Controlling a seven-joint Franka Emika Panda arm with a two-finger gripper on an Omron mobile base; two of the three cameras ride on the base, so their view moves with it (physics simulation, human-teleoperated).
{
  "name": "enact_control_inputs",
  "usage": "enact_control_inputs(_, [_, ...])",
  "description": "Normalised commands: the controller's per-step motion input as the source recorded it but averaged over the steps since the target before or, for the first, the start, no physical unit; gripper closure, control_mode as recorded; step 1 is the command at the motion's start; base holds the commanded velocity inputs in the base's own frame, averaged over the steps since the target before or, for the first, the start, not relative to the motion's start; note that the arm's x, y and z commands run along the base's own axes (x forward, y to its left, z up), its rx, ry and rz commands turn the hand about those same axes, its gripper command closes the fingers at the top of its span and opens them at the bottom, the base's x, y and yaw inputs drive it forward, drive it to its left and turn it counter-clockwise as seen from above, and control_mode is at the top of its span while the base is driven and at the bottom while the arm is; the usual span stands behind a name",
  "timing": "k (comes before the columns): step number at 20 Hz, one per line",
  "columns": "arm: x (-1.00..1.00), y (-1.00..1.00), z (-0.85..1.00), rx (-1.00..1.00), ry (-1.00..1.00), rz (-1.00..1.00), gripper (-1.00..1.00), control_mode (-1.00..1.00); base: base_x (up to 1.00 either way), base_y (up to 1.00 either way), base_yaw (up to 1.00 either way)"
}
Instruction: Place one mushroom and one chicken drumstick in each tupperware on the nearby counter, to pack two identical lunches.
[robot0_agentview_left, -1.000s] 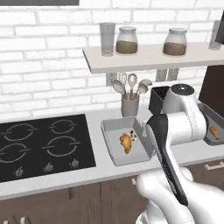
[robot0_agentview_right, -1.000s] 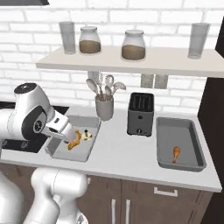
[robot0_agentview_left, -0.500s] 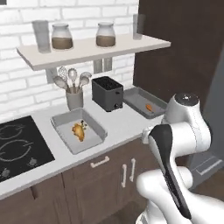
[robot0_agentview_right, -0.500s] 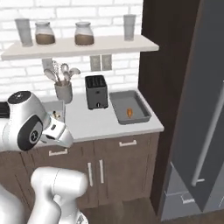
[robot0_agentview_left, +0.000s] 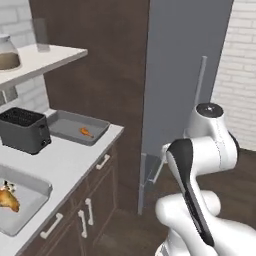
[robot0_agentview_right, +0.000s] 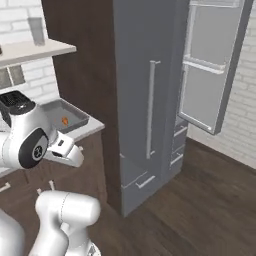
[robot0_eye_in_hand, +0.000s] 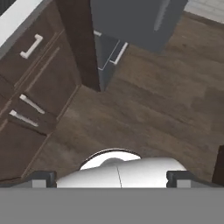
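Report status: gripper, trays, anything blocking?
Gripper open, empty, aimed at wood floor. Far tupperware holds one chicken drumstick; near tupperware holds a lumpy golden-brown chicken piece. Toaster stands between them.

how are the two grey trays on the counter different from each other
The far tupperware by the toaster holds one small orange chicken drumstick. The near tupperware holds a larger-looking golden-brown piece and is cut off by the picture's edge. Both are shallow, grey and raised-rimmed, on the counter.
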Motion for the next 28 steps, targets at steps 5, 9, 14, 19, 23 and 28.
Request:
enact_control_inputs(5, [0.00,0.00,0.00,0.00,0.00,0.00,-1.00,1.00,-0.33,-0.87,-0.67])
enact_control_inputs(9, [0.00,0.00,0.00,0.00,0.00,0.00,-1.00,1.00,0.04,-1.00,-0.64])
enact_control_inputs(14, [0.00,0.00,0.00,0.00,0.00,0.00,-1.00,1.00,0.89,-0.88,-0.26])
enact_control_inputs(19, [0.00,0.00,0.00,0.00,0.00,0.00,-1.00,1.00,1.00,-0.20,0.00])
enact_control_inputs(23, [0.00,0.00,0.00,0.00,0.00,0.00,-1.00,1.00,1.00,-0.07,0.00])
enact_control_inputs(28, [0.00,0.00,0.00,0.00,0.00,0.00,-1.00,1.00,1.00,-0.11,0.00])
